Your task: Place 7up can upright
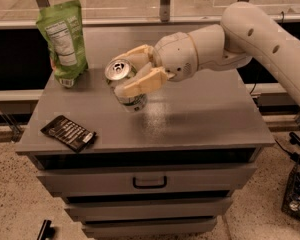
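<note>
The 7up can (126,86) is a small whitish-silver can with green bands and a shiny pull-tab top. It is held tilted, top facing up and toward the camera, a little above the middle-left of the grey cabinet top (205,119). My gripper (132,74) reaches in from the right on a cream arm and is shut on the can, one finger (140,82) across its front and the other behind it.
A tall green snack pouch (62,41) stands at the back left of the cabinet top. A flat black packet (69,132) lies near the front left edge. Drawers sit below the top. A pale metal rail runs behind.
</note>
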`<action>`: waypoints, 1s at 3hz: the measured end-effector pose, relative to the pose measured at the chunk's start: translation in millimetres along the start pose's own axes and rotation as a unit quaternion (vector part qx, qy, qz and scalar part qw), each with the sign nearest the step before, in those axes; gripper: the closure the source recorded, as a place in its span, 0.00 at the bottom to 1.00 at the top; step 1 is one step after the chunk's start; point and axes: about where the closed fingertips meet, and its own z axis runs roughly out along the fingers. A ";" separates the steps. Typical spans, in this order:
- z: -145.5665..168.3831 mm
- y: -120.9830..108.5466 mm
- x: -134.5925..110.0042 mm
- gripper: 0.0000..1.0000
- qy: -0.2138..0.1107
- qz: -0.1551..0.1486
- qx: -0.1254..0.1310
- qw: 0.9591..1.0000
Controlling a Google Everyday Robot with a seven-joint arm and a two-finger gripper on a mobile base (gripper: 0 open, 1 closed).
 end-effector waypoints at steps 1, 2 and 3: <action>8.4 1.3 11.7 1.00 -0.061 0.040 -0.002 0.997; 15.4 2.5 16.3 1.00 -0.100 0.055 -0.013 0.993; 19.2 3.2 17.8 0.89 -0.107 0.049 -0.020 0.993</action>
